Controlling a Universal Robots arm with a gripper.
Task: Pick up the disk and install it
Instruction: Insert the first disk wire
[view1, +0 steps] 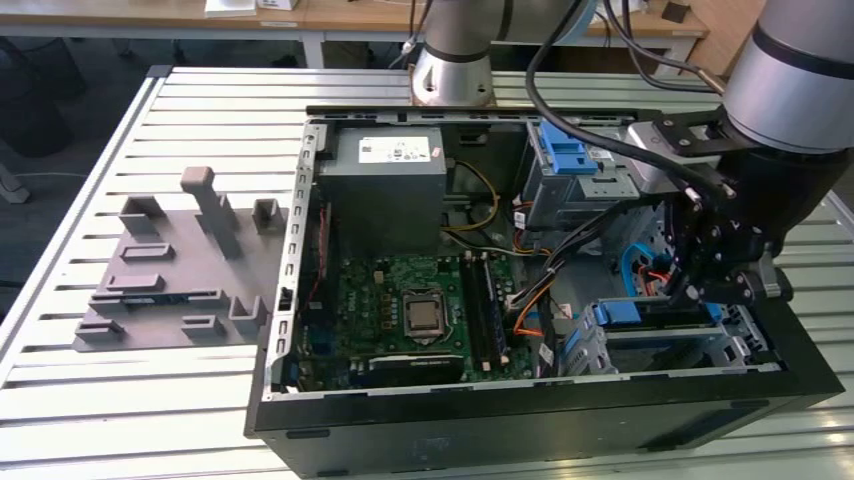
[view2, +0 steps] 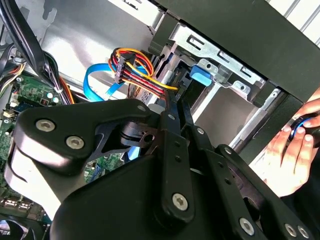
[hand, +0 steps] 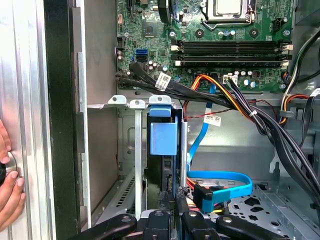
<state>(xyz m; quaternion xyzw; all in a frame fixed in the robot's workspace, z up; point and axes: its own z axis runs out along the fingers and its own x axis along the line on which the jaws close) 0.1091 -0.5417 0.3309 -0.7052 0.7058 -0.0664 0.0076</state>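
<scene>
Inside the open computer case, my gripper reaches down at the drive cage in the corner beside the motherboard, where the disk stands on edge in its slot, its blue rail and pull tab facing up toward me. In the first wrist view my fingertips sit drawn close together, at the disk's upper edge just below that blue tab; the opening is narrow, no wider than the drive's thin side. I judge the disk a stiff, fairly dense metal slab, not heavy but fragile to knocks, with smooth faces that could slip, so the plastic rails and thin edges are the place to hold it. A blue data cable and a bundle of coloured power wires crowd right beside the cage. A person's hand rests on something outside the case wall, well apart from the cage.
</scene>
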